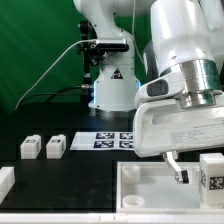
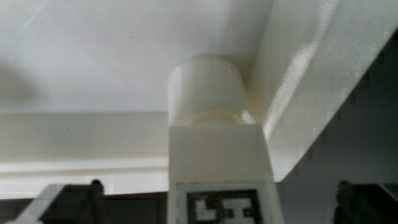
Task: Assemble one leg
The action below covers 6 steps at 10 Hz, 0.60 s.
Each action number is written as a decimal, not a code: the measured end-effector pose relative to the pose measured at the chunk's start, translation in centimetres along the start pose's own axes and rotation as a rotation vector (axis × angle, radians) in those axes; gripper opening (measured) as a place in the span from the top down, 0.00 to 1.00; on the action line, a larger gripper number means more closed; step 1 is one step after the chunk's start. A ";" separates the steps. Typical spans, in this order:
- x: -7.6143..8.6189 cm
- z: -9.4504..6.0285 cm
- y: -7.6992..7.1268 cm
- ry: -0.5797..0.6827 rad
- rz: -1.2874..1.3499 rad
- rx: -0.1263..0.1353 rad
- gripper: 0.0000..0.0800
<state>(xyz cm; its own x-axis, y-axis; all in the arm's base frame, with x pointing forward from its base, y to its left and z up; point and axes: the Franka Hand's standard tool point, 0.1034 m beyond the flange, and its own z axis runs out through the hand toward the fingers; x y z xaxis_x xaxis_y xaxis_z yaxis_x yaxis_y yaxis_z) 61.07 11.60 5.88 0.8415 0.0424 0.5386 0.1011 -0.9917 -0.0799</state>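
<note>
A white leg with a rounded end and a black-and-white tag lies between my gripper's two dark fingers, with a gap on each side. The gripper is open. Behind the leg is the large white panel with its raised rim. In the exterior view my gripper hangs low over the panel's right end, with one finger just left of that leg. The other finger is hidden. Two more legs sit on the black table at the exterior view's left.
The marker board lies behind the panel near the arm's base. A white block shows at the exterior view's lower left edge. Cables run behind the base.
</note>
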 end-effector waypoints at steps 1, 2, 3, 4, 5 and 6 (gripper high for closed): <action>0.1 -0.1 0.0 -0.009 0.002 0.001 0.19; 1.2 -1.3 0.0 -0.024 0.010 0.002 0.19; 1.9 -1.9 -0.1 -0.060 0.009 0.009 0.19; 2.9 -2.3 -0.1 -0.104 0.012 0.016 0.19; 3.8 -2.4 0.0 -0.091 0.014 0.015 0.19; 3.6 -2.1 -0.2 -0.148 0.015 0.026 0.19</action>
<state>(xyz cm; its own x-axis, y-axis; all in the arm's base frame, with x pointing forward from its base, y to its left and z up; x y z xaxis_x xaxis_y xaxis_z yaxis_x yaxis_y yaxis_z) 62.95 11.72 9.55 0.9120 0.0471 0.4074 0.0999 -0.9890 -0.1094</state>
